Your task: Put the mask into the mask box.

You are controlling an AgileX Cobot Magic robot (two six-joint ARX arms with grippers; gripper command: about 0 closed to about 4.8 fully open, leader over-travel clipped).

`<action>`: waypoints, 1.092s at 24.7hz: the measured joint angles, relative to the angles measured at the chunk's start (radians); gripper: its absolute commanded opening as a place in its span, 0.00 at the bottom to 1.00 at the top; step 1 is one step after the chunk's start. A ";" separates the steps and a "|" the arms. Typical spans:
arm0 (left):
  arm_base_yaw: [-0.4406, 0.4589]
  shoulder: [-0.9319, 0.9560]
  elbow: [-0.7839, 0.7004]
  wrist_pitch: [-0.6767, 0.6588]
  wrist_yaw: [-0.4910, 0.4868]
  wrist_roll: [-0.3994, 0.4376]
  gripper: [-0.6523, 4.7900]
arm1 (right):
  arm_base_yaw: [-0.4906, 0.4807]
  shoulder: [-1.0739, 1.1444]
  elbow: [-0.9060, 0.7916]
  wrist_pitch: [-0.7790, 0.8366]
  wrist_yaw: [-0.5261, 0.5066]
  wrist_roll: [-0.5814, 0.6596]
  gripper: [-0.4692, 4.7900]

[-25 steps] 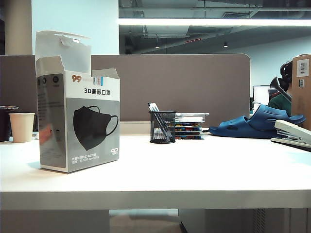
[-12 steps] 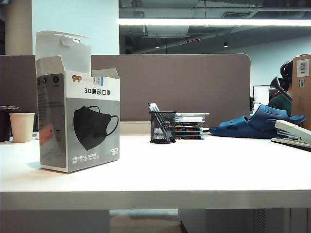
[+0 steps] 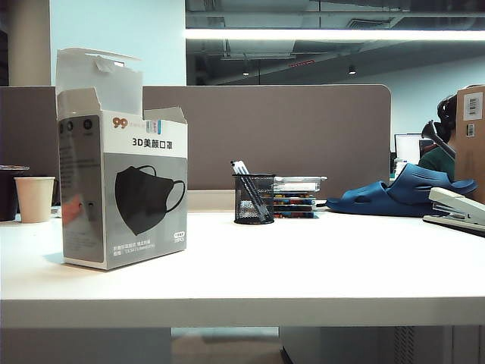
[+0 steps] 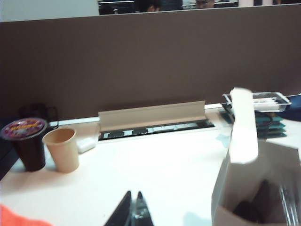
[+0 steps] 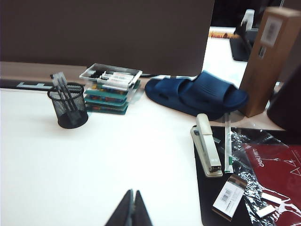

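Standing open-topped at the worktop's (image 3: 318,265) left, the mask box (image 3: 121,159) is judged light and easily tipped; left gripper (image 4: 132,214) and right gripper (image 5: 132,209) fingers are shown together, empty.

Little of the robot shows. The left gripper (image 4: 132,212) appears only as two slim black fingers, flat-sided and tapering to narrow tips, with a faint grey sheen along the inner edge. The right gripper (image 5: 131,210) looks the same: two matte black, blade-like fingers narrowing to points. No cables, screws or markings are visible.
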 measured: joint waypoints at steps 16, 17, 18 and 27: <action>0.000 -0.360 -0.188 -0.160 -0.016 -0.035 0.11 | 0.001 -0.370 -0.361 0.082 -0.044 0.021 0.09; 0.000 -0.389 -0.198 -0.169 -0.016 -0.035 0.11 | 0.001 -0.404 -0.393 0.093 -0.044 0.024 0.09; 0.000 -0.431 -0.212 -0.182 -0.016 -0.036 0.11 | 0.001 -0.452 -0.429 0.098 -0.044 0.038 0.09; 0.000 -0.535 -0.240 -0.272 -0.019 -0.037 0.11 | 0.002 -0.512 -0.515 0.152 -0.042 0.069 0.09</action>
